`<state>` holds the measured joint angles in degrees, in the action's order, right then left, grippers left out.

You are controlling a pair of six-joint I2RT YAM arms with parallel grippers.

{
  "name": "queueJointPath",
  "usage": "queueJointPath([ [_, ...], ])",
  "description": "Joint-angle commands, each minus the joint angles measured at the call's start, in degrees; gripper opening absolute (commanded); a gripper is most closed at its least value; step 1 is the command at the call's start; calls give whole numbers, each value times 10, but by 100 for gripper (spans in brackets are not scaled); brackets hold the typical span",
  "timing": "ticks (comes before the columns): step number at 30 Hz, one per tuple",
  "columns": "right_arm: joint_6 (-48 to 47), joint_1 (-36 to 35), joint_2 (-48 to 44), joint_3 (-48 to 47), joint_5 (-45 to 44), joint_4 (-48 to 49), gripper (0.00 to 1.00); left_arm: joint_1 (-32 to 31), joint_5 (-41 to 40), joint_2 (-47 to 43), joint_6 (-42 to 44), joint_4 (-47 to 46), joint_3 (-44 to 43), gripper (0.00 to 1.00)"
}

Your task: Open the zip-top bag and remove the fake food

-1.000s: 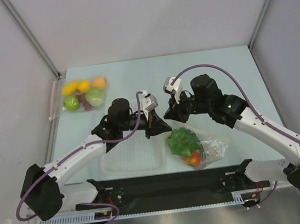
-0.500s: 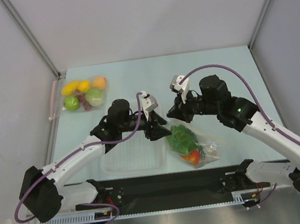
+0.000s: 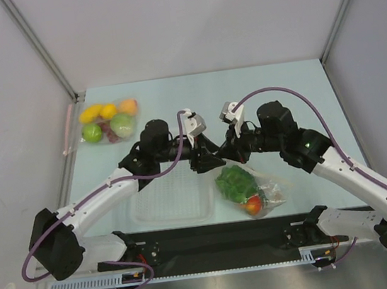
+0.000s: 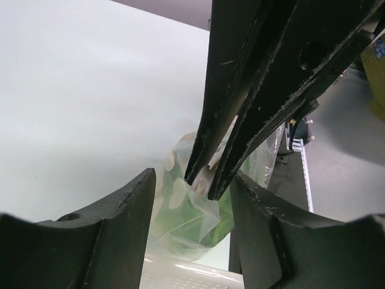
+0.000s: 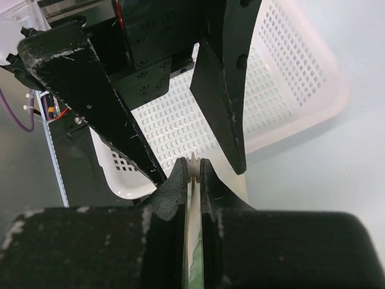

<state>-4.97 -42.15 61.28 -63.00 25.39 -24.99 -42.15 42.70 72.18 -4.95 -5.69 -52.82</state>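
Note:
The zip-top bag [image 3: 260, 187] is a crinkly clear pouch that hangs tilted to the right of the basket. Inside it show the fake food: a green lettuce head [image 3: 235, 182] and a red tomato [image 3: 253, 206]. My right gripper [image 3: 225, 156] is shut on the bag's top edge [image 5: 193, 166]. My left gripper [image 3: 207, 160] is open, its fingers [image 4: 123, 226] standing either side of the right gripper [image 4: 203, 185] and the pinched edge. Below them the bag [image 4: 180, 223] hangs with green showing through.
A white perforated basket [image 3: 151, 205] lies under the left arm, near the front edge. At the back left lies another clear pouch [image 3: 108, 121] of round fruits, with a pink strip [image 3: 70, 128] beside it. Grey walls close in three sides.
My left gripper has opened from shut and shifted right, up to the right gripper's tips. The right gripper has stayed shut on the bag's edge and moved slightly.

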Motion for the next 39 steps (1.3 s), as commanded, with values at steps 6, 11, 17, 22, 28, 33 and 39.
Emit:
queueJointPath([
  [6,15,1,-25,4,0,30,0,-4,46,9,-7,-44,-5,41],
  [11,22,8,-26,11,8,40,0,-4,53,9,-10,-50,-1,13],
  [17,30,15,-33,20,11,43,0,-4,53,9,-12,-56,0,0],
  [22,30,17,-39,27,11,35,0,-4,38,5,-29,-89,11,0],
  [28,33,21,-58,48,5,22,0,-3,15,14,-50,-111,13,0],
  [33,37,27,-81,60,1,6,0,0,-3,16,-49,-110,14,0],
  [39,44,35,-99,76,5,-5,0,10,-7,14,-51,-111,16,0],
])
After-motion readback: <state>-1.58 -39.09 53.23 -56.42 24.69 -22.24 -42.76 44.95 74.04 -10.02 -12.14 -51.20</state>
